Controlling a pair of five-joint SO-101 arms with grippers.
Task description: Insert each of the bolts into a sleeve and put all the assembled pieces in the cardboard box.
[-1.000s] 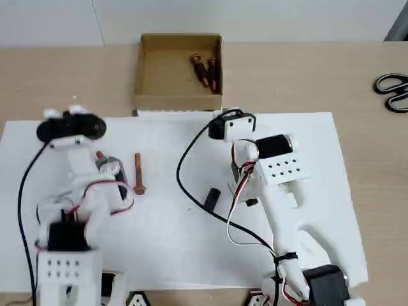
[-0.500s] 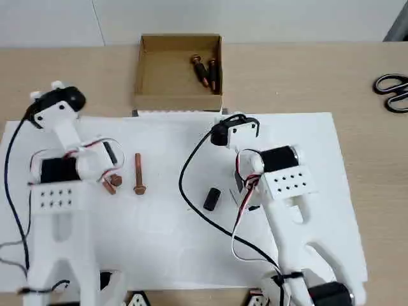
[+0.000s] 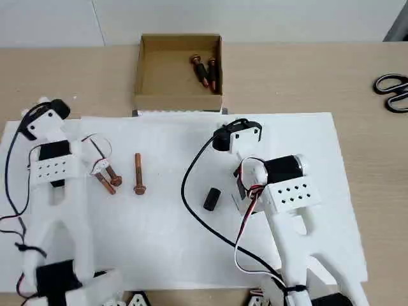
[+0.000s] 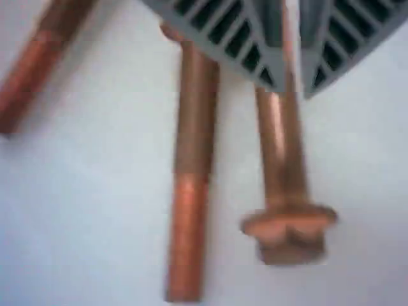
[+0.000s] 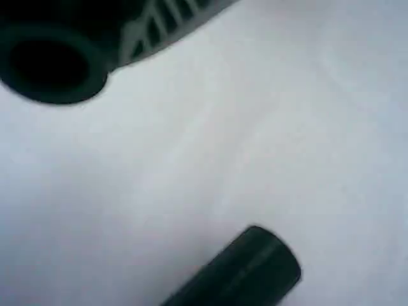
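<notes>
Three copper bolts lie on the white paper at the left. My left gripper [image 4: 290, 89] [image 3: 102, 172] is nearly shut just above the shaft of one bolt [image 4: 285, 159], whose hex head points away from the fingers. A second bolt [image 4: 190, 191] [image 3: 112, 177] lies right beside it. The third bolt [image 3: 138, 173] lies apart to the right. My right gripper [image 5: 108, 38] [image 3: 241, 191] is shut on a black sleeve [image 5: 54, 64], seen end-on with its hole showing. Another black sleeve [image 3: 211, 199] [image 5: 245, 268] lies on the paper just left of it. The cardboard box [image 3: 148, 70] holds assembled pieces [image 3: 205, 69].
White paper [image 3: 166, 248] covers the middle of the wooden table. Scissors [image 3: 392, 89] lie at the far right edge. The right arm's black cable [image 3: 186, 185] loops over the paper near the loose sleeve.
My left arm has swung around and its wrist has moved toward the far left, with the gripper now at the pair of bolts. My right arm has drawn back slightly toward the near edge.
</notes>
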